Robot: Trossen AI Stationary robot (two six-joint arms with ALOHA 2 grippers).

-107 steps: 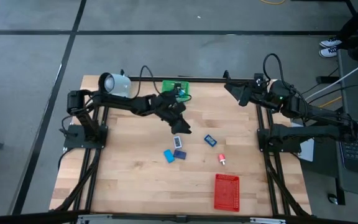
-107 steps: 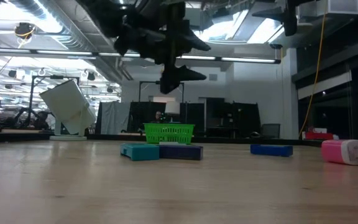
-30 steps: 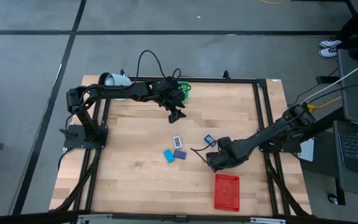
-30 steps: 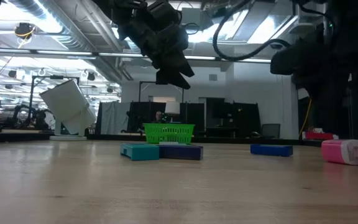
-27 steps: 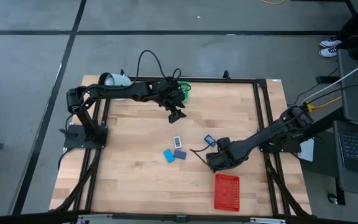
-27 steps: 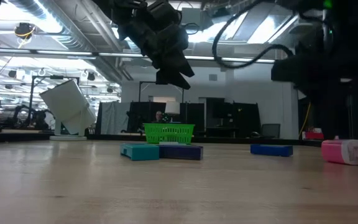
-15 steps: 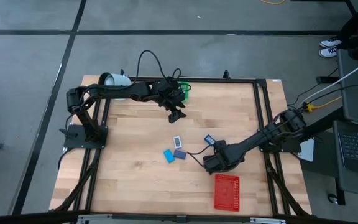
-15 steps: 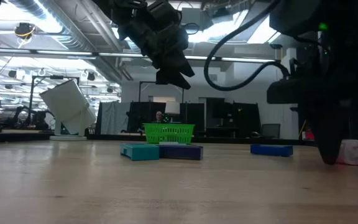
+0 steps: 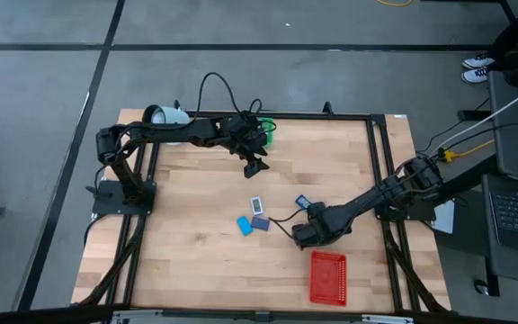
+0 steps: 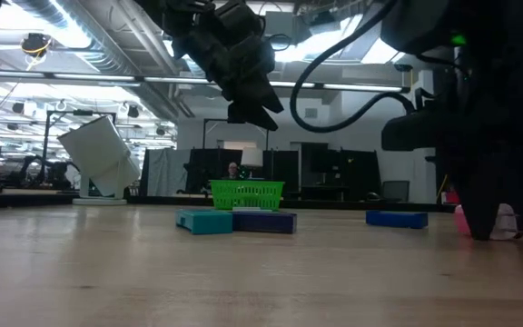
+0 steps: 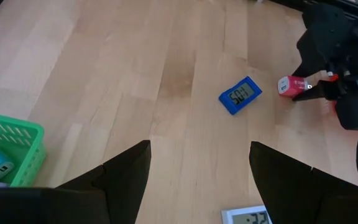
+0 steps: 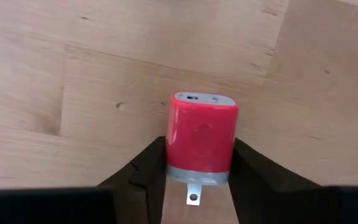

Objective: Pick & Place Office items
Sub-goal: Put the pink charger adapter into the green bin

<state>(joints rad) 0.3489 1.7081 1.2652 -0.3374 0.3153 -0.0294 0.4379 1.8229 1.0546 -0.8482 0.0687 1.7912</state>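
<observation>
Currently, right arm: stretched low from the table's right edge toward its middle, wrist bent down to the wood.
Right gripper [image 12: 199,163]: fingers closed against both sides of the red-white charger [image 12: 202,139], which lies on the table between them, just above the red mesh tray [image 9: 327,277] in the high view.
Left arm: reached along the far edge, held raised above the table.
Left gripper [image 9: 256,165]: fingers spread apart, nothing between them; hung beside the green mesh tray [image 11: 10,149].
Blue clock [image 11: 240,95]: flat on the wood, near the right gripper, apart from it.
Blue flat pieces [image 9: 253,223]: grouped at mid-table, a white-faced one [image 9: 256,204] just beyond them.
White container: tilted on a stand at the far left corner.
</observation>
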